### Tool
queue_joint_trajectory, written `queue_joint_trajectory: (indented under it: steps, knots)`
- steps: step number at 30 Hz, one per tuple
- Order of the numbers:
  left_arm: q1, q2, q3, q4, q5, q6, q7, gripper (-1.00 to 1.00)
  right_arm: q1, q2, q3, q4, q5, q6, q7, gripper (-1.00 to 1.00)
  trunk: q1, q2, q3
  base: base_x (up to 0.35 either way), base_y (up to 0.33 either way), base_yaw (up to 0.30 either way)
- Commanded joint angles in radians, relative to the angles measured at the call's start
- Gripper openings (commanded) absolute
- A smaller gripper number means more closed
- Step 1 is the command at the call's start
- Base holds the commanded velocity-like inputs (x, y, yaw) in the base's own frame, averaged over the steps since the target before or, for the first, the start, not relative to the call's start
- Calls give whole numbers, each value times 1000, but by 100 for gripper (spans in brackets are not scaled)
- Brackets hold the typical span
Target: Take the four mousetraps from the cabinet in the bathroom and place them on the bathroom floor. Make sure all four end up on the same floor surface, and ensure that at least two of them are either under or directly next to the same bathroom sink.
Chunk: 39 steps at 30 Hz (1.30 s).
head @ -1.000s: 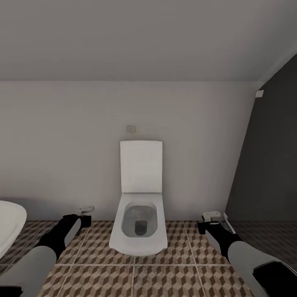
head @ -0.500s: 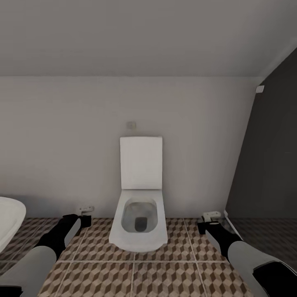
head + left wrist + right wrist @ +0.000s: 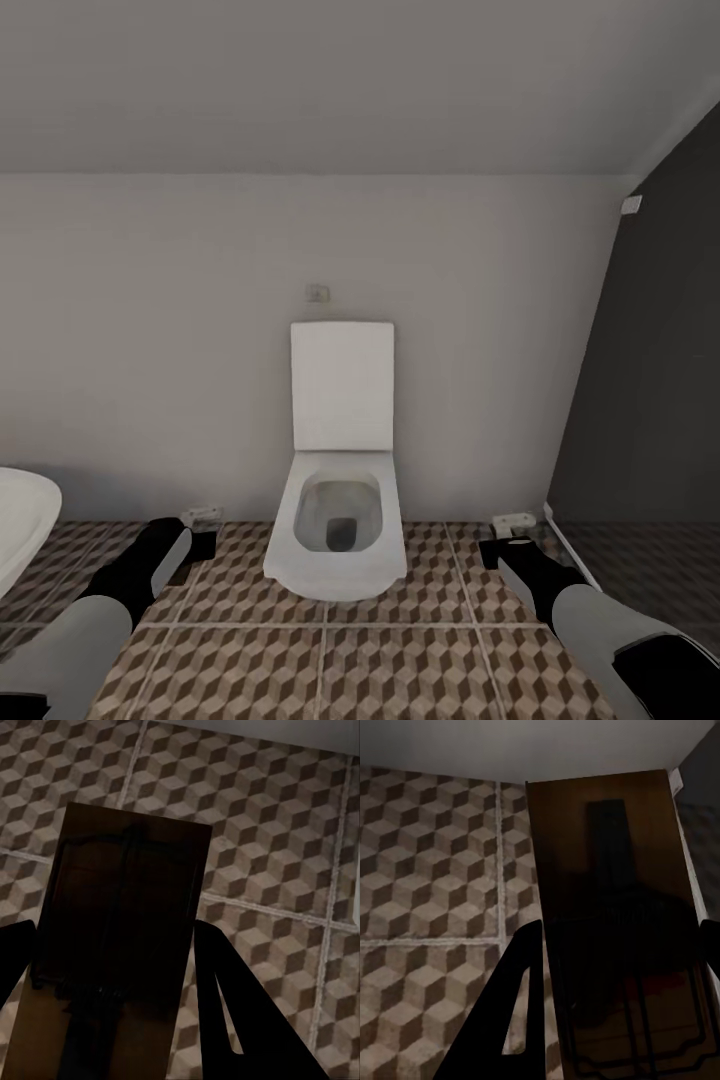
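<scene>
Wrist views: mousetrap (image 3: 120,945) btwn claw fingers (image 3: 247,1020).

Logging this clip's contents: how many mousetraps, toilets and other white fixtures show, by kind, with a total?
Mousetraps: 2, one held in the left claw (mousetrap), one in the right claw (mousetrap).
Toilets: 1, the white toilet.
White basins at the left edge: 1.
Total: 4.

White toilet (image 3: 336,520) with raised lid against pale wall (image 3: 150,330), sink (image 3: 20,525) edge
</scene>
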<state>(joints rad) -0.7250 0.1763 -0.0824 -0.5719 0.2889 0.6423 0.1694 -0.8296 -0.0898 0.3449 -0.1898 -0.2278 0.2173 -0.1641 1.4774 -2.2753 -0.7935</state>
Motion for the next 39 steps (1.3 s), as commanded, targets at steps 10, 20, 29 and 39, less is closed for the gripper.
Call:
queue_joint_trajectory:
  steps: [10,20,29,39]
  knots:
    - [0,2,-8,-2,7,2,9,-100,0,1,4,-11,-15,238,1,-100,38,-71,-33,0,0,0]
    - [0,2,-8,-2,7,-3,9,-100,0,-1,2,-11,-15,192,6,-100,77,-141,-64,0,0,0]
    - [0,2,-8,-2,7,-4,9,-100,0,-1,2,-11,-13,186,5,-100,111,-204,-92,0,0,0]
    - [0,2,-8,-2,7,-4,9,-100,0,-1,2,-11,-13,180,5,-100,126,-226,-129,0,0,0]
